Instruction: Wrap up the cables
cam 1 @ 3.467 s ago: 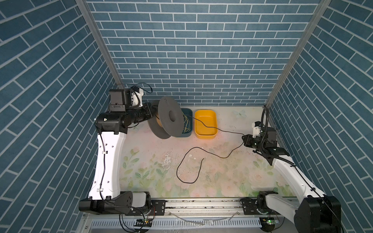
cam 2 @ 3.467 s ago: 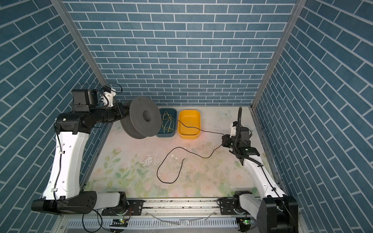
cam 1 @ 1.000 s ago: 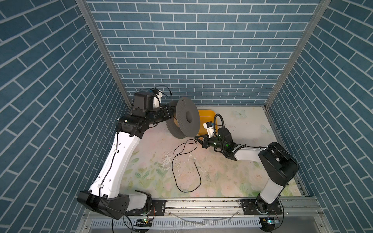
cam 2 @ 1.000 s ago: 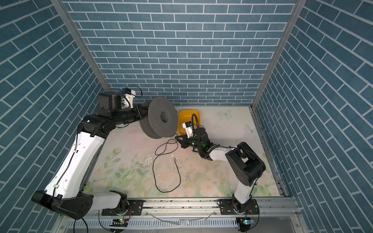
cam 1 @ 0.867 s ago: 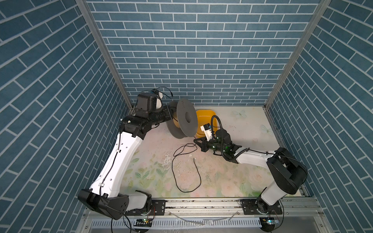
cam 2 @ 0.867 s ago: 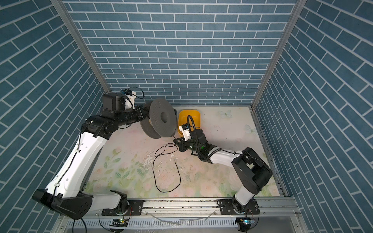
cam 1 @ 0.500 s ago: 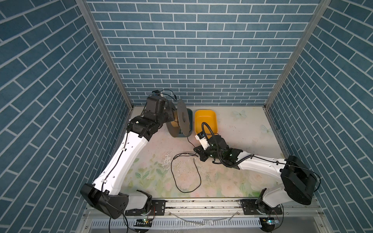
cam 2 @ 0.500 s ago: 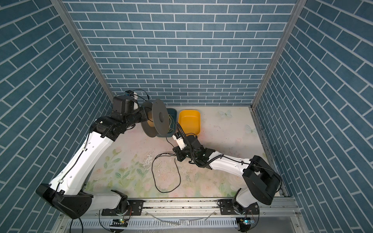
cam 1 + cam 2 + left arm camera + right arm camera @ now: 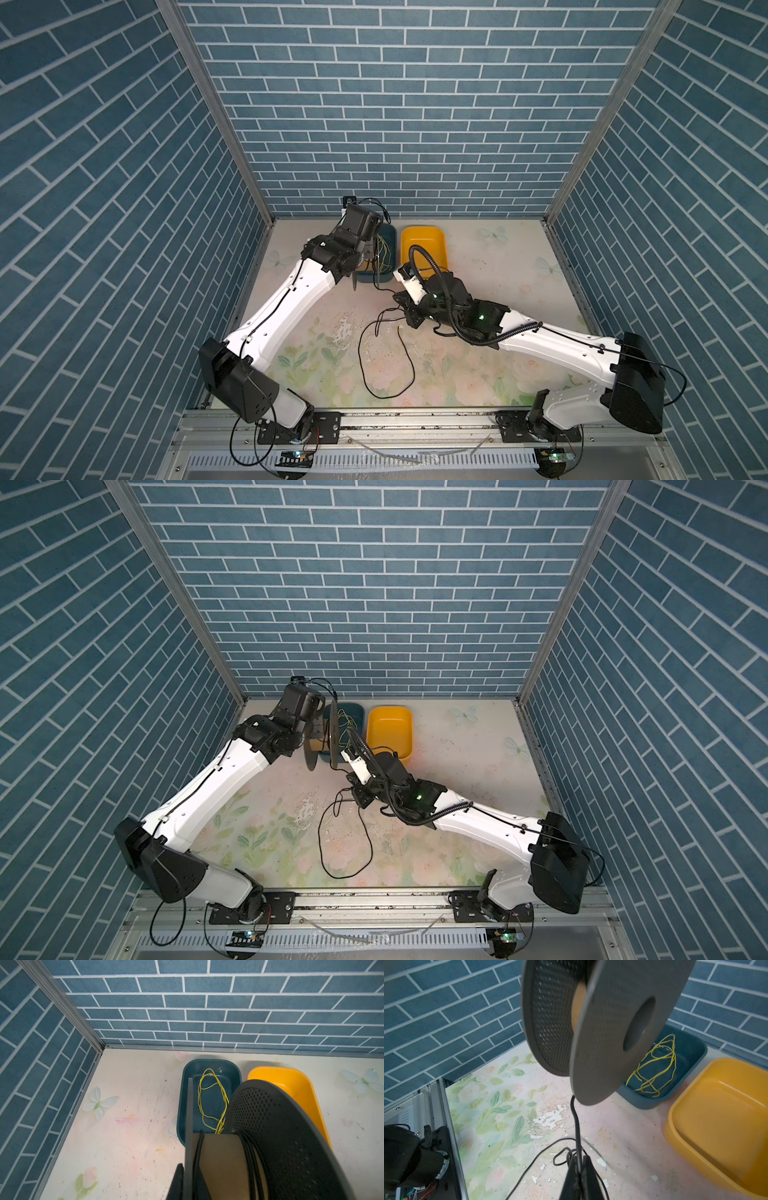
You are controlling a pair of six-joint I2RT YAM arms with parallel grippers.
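Several turns sit on the spool (image 9: 280, 1136); in the last second your left fingers (image 9: 177, 1182), clenched on its flange, have swung it edge-on and your right fingers (image 9: 571, 1178), pinching the cable (image 9: 576, 1124), have closed in below it, so another wrap looks under way. Thin, glossy, black, it runs slack to the spool, the rest looped on the worktop (image 9: 498, 266) below.
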